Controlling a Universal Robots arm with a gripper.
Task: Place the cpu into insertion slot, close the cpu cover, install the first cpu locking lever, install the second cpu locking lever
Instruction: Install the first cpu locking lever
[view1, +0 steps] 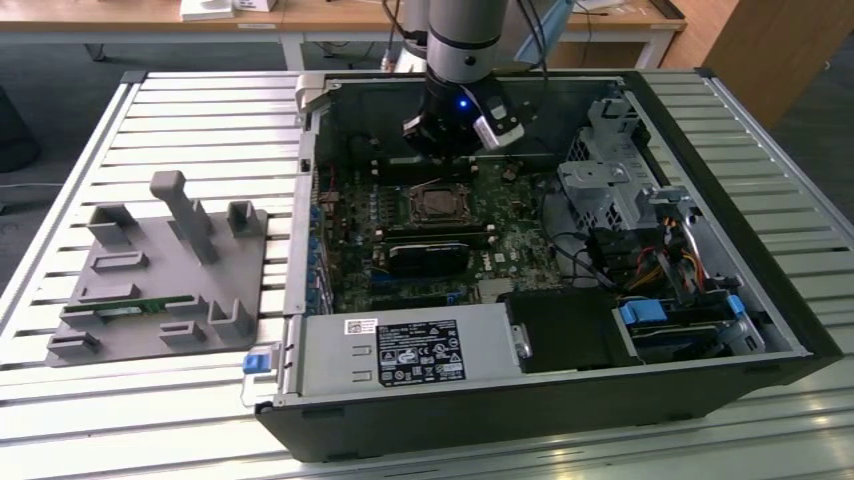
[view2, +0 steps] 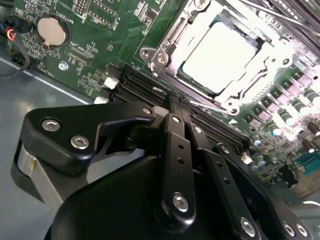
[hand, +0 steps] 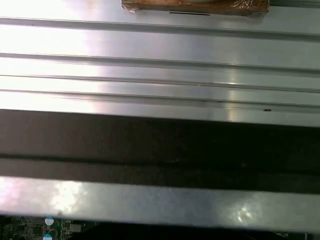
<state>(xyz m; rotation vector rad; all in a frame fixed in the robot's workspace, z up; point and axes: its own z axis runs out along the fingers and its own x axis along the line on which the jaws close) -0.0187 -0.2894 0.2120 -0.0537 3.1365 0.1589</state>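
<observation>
Closest to my second wrist view loomed the gripper, its black fingers pressed together with nothing between them, tips poised just short of the insertion slot. Rightward, the cpu sat inside, framed by the silver cpu cover, whose far edge was cut off. Exterior view: the gripper showed below the arm.

The pincer hides part of the memory slots; the picture's edge crops the cpu cover.
</observation>
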